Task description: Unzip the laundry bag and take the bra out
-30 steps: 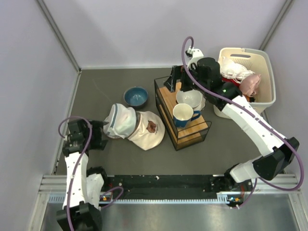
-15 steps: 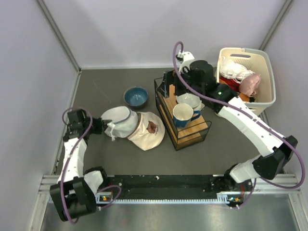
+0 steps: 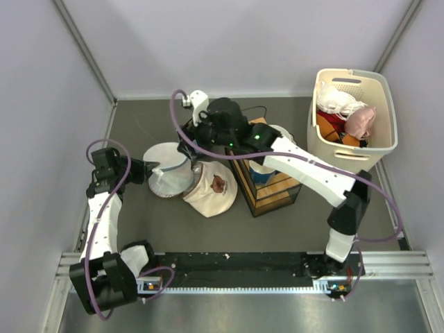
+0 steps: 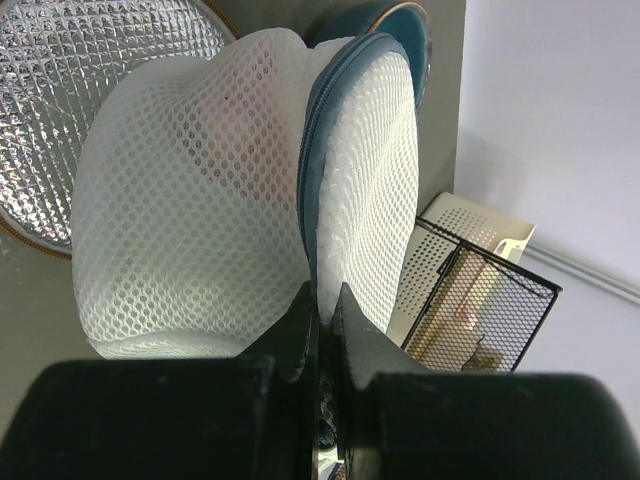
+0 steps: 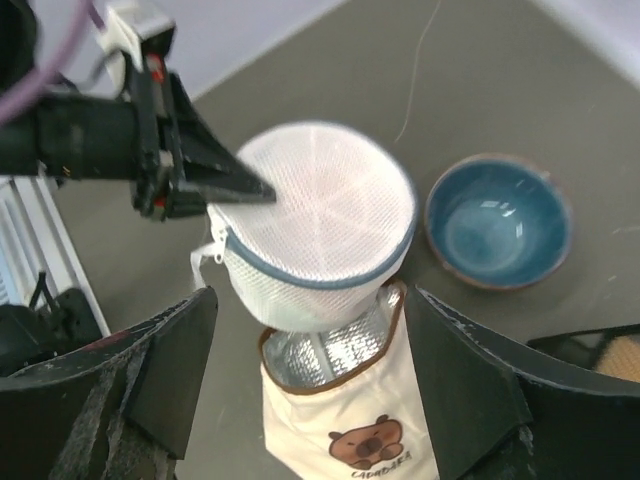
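Evidently the left gripper [image 4: 322,300] clamps the laundry bag [image 5: 320,200] by its seam, centre-left in the overhead view, to anchor it, while the right gripper [image 5: 310,300] hovers spread above, perhaps seeking the zipper [image 5: 305,284].

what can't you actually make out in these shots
bra: in every view the laundry bag mesh hides it; left wrist view shows only a faint pinkish tint.
zip pull: left wrist view, the shut left gripper covers the spot it pinches.
blue bowl: top view, hidden under the right arm.
basket contents: top view, too small to sort.
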### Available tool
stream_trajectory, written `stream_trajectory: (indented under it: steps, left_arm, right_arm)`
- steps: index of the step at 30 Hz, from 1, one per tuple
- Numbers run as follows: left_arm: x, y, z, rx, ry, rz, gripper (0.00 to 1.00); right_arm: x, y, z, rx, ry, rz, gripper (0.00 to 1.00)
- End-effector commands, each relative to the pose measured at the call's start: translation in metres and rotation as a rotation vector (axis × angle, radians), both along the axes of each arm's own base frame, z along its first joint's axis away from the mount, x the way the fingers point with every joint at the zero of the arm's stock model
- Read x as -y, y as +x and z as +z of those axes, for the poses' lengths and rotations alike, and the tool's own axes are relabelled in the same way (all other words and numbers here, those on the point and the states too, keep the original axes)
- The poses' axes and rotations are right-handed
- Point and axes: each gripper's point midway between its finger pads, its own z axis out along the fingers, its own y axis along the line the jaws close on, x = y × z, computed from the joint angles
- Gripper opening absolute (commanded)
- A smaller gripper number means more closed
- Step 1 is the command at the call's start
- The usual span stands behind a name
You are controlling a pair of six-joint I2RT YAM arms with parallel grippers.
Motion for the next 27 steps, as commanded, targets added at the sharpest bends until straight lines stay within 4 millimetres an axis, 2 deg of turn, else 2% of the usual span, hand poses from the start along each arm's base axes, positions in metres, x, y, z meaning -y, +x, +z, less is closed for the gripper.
stream_trajectory:
  steps: [1,4,6,9,13,21,27]
  left_arm:
    - [0.001,0.002,0.03,0.099,0.043,-0.023,0.0]
    - [-0.003,0.001,0.03,0.095,0.052,0.008,0.0]
    - [-0.005,0.001,0.027,0.09,0.057,0.017,0.0]
    - [-0.005,0.003,0.025,0.089,0.071,0.005,0.0]
    - [-0.006,0.006,0.025,0.11,0.093,-0.013,0.0]
    - [-0.002,0.01,0.032,0.175,0.137,-0.084,0.0]
    - [-0.003,0.009,0.037,0.217,0.196,-0.108,0.0]
  right_arm:
    - [-0.028,-0.015,-0.022,-0.091,-0.005,0.072,0.69]
    - [-0.041,-0.022,-0.039,-0.209,0.024,0.053,0.58]
    - [-0.046,-0.024,-0.047,-0.273,0.039,0.041,0.55]
    - [-0.056,-0.029,-0.063,-0.39,0.069,0.02,0.55]
    - [-0.066,-0.037,-0.072,-0.511,0.119,0.014,0.55]
    - [-0.072,-0.04,-0.089,-0.582,0.128,-0.012,0.54]
    - [-0.069,-0.038,-0.091,-0.592,0.152,-0.04,0.54]
